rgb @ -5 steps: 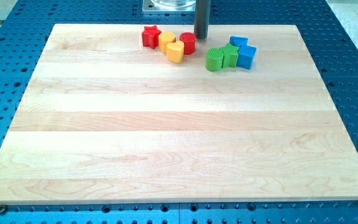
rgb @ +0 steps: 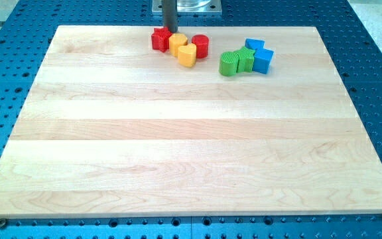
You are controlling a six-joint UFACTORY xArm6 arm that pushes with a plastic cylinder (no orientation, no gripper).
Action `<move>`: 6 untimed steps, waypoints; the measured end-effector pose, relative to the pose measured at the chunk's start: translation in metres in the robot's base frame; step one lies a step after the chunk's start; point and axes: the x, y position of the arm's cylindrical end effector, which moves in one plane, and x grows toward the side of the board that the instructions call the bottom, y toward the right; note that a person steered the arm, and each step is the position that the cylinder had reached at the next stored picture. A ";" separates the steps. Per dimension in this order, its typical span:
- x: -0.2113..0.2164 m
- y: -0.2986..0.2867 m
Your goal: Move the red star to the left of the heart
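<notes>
my tip behind red star; wooden board; blue pegboard; no gripper fitted

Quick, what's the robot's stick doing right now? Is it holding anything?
My tip: holds nothing, since it is a bare rod with no jaws; it sits right behind the red star, at the view's top edge.

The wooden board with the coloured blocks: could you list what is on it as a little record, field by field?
board: pale wooden board on a blue perforated table
my tip: at the view's top, just behind the red star
red and yellow cluster: red star, yellow block, yellow heart, red cylinder
heart position: below and right of the red star
green and blue cluster: two green blocks, two blue blocks, at the view's right
</notes>
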 end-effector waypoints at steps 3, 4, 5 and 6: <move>0.039 -0.013; 0.034 -0.020; 0.042 -0.029; 0.066 -0.029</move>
